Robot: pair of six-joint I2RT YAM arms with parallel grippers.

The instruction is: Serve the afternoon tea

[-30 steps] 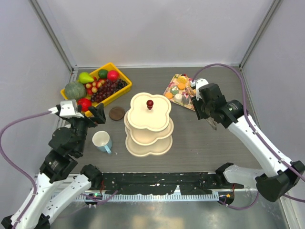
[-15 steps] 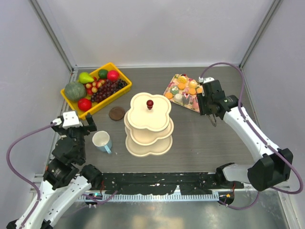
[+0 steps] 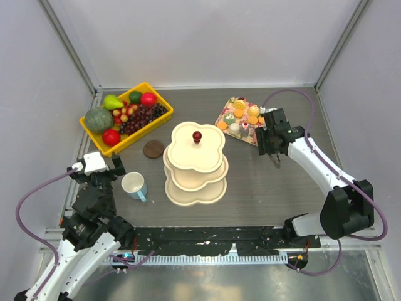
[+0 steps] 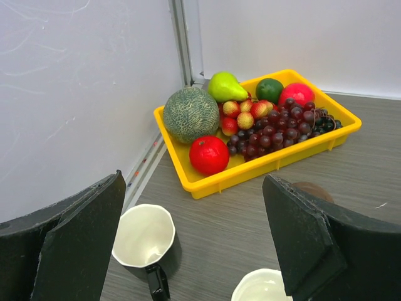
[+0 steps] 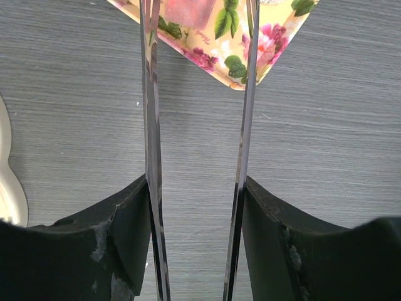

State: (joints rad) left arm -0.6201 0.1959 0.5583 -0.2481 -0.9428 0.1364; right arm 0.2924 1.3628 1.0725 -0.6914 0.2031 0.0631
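The cream three-tier stand point(image 3: 195, 162) with its red knob point(image 3: 197, 135) sits mid-table, its tiers bare. Small pastries and orange biscuits point(image 3: 241, 118) lie on the floral tray. The pale blue mug point(image 3: 134, 185) stands left of the stand. A dark mug point(image 4: 145, 241) stands beside it, hidden under my left arm from above. My left gripper point(image 4: 193, 179) hangs open above both mugs, holding nothing. My right gripper point(image 3: 265, 134) is shut on metal tongs point(image 5: 150, 125). Their blades stand apart and reach over the tray's near corner point(image 5: 216, 47). The tong tips are out of view.
A yellow bin of fruit point(image 3: 125, 116) fills the back left corner. A brown round disc point(image 3: 153, 148) lies between the bin and the stand. The stand's edge point(image 5: 5, 182) shows left of the tongs. Walls close in the left, back and right.
My left arm has drawn back toward the near left edge, still open. My right gripper has shifted a little along the tray's edge and the tong blades have spread wider.
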